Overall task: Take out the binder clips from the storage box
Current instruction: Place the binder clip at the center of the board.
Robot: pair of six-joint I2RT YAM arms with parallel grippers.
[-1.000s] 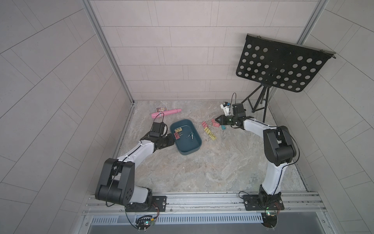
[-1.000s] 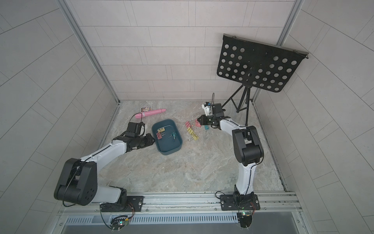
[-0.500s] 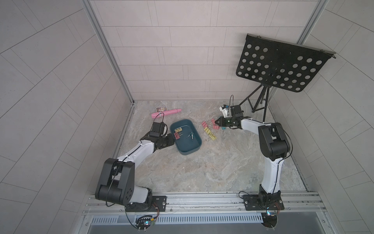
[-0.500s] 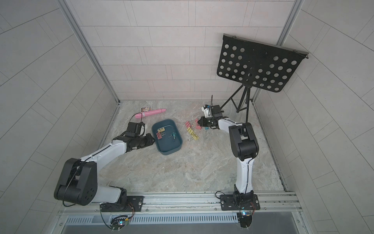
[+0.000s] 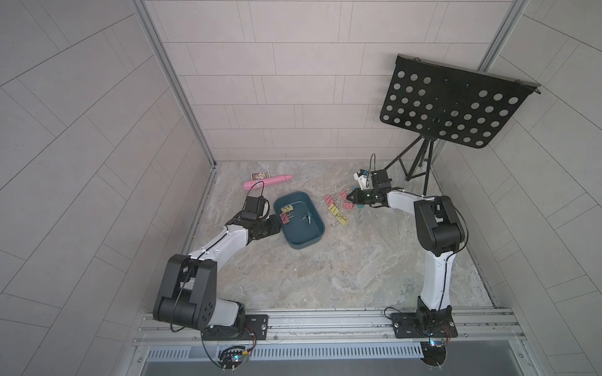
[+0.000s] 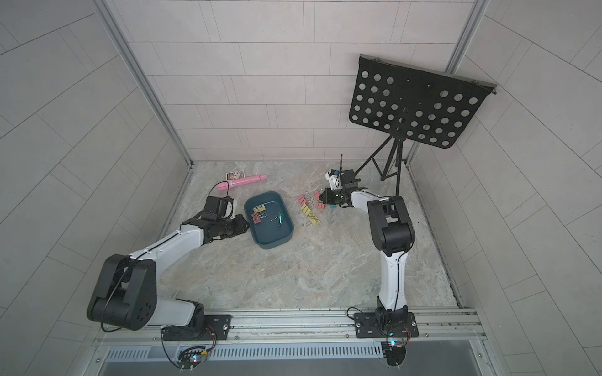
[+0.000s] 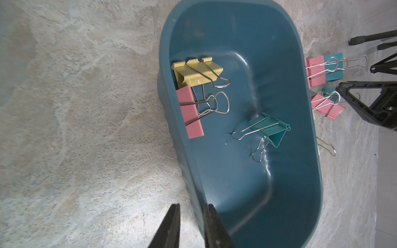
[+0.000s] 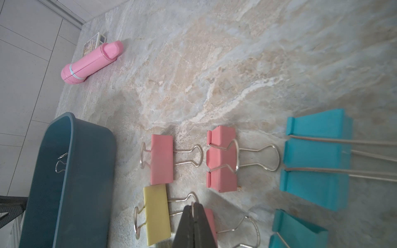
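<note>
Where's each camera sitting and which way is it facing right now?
Top views: high over the front rail, looking down on the table; both arms show, left gripper at the storage box, right gripper among laid-out binder clips.
Left wrist: on the left arm, looking into the box at three clips; its fingers straddle the wall.
Right wrist: on the right arm, looking low across the clips toward box and pink tube; shut fingertips show.
Shared: every view shows the box.

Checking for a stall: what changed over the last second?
The right arm swung its elbow inward toward the middle, while the shut right gripper stayed low over the clips on the table. The left gripper kept pinching the box wall. The box and the three clips inside it did not move, but a pink clip on the table by the right gripper shifted slightly toward the front.
</note>
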